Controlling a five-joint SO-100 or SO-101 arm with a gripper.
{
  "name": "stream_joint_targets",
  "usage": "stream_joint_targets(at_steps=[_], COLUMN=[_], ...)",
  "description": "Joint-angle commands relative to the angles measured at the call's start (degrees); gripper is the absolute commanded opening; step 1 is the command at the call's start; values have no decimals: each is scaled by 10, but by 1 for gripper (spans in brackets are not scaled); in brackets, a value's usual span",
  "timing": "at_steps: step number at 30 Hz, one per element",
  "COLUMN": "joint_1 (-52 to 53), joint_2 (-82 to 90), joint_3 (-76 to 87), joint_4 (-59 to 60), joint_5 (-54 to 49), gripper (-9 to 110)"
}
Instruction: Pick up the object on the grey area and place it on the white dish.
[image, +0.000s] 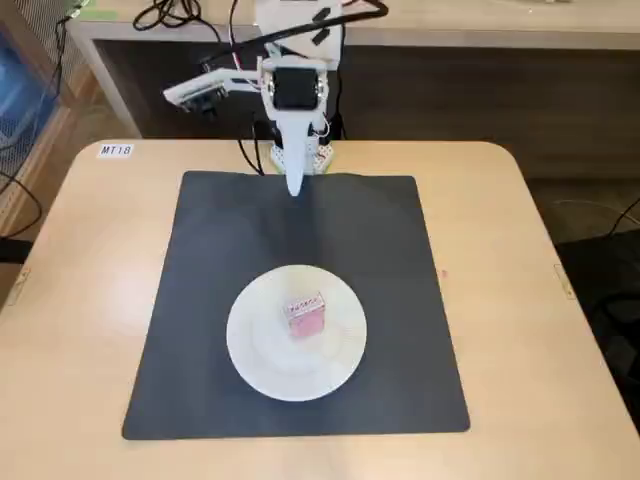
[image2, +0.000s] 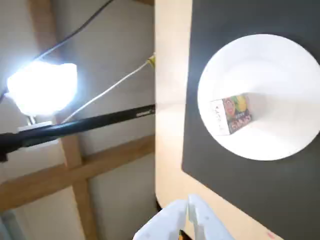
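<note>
Maroon box (image: 306, 317) rests on white dish (image: 262, 355).

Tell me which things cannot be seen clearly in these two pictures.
- Box label text: too small in the fixed view, blurred in the wrist view.
- Fingers: cut off by the bottom edge in the wrist view; only their tips show.
- White dish: its right part is cut off by the wrist view's edge.
- Arm base: hidden behind the arm in the fixed view.
- Lamp: overexposed in the wrist view.
</note>
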Motion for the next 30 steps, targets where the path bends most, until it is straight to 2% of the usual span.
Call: stream_joint_targets(at_steps=[1, 3, 11, 24, 30], joint_1=[10, 11, 5, -5, -39], joint_2=[214, 302, 532, 795, 795], joint_3=[254, 370, 679, 1015, 1101], joint_4=[-136, -189, -267, -236, -264], joint_5=[25, 37, 15, -2, -10], gripper=[0, 0, 0, 0, 0])
